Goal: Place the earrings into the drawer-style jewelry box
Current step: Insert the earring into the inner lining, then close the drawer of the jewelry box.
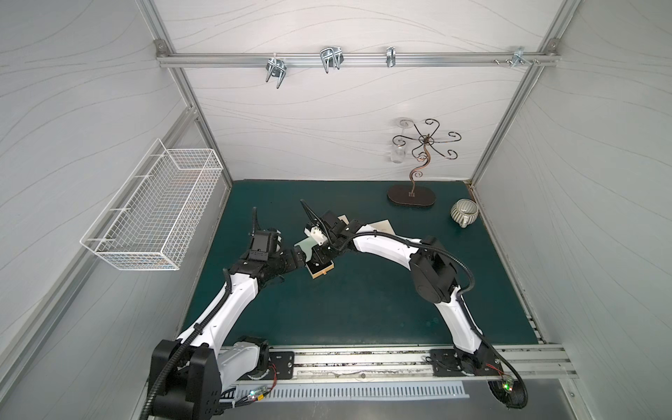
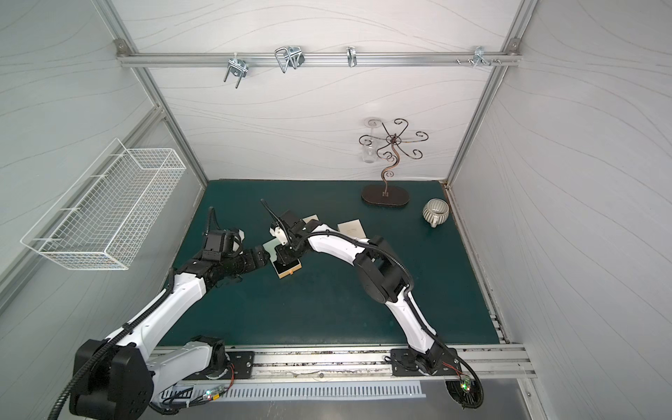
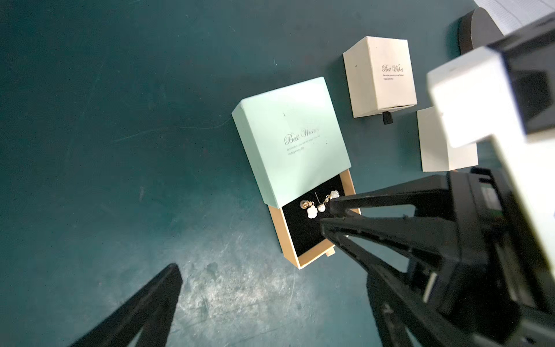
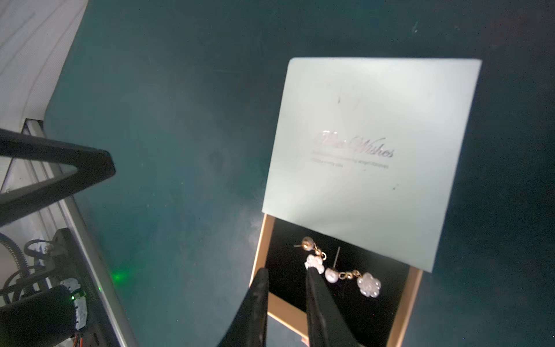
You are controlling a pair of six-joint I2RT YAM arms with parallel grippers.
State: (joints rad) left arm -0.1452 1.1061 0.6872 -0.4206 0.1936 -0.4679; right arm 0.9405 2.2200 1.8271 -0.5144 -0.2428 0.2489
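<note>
The drawer-style jewelry box has a mint sleeve (image 3: 288, 141) (image 4: 369, 150) and a tan drawer (image 3: 303, 234) pulled partly out, with a black lining. Two earrings (image 4: 330, 275) (image 3: 315, 207) lie in the drawer: gold links with white pearls and flower beads. My right gripper (image 4: 287, 272) (image 3: 326, 216) hangs over the drawer, open by a narrow gap with nothing between its fingers. One fingertip (image 4: 312, 275) is right at a flower bead. My left gripper (image 3: 273, 273) is open wide over the bare mat, just short of the drawer's front. In both top views the arms hide the earrings.
Two white boxes (image 3: 378, 75) (image 3: 444, 144) sit beyond the mint one. A curled metal stand (image 1: 411, 196) and a tipped ribbed cup (image 1: 463, 212) are at the back right. A wire basket (image 1: 152, 218) hangs on the left wall.
</note>
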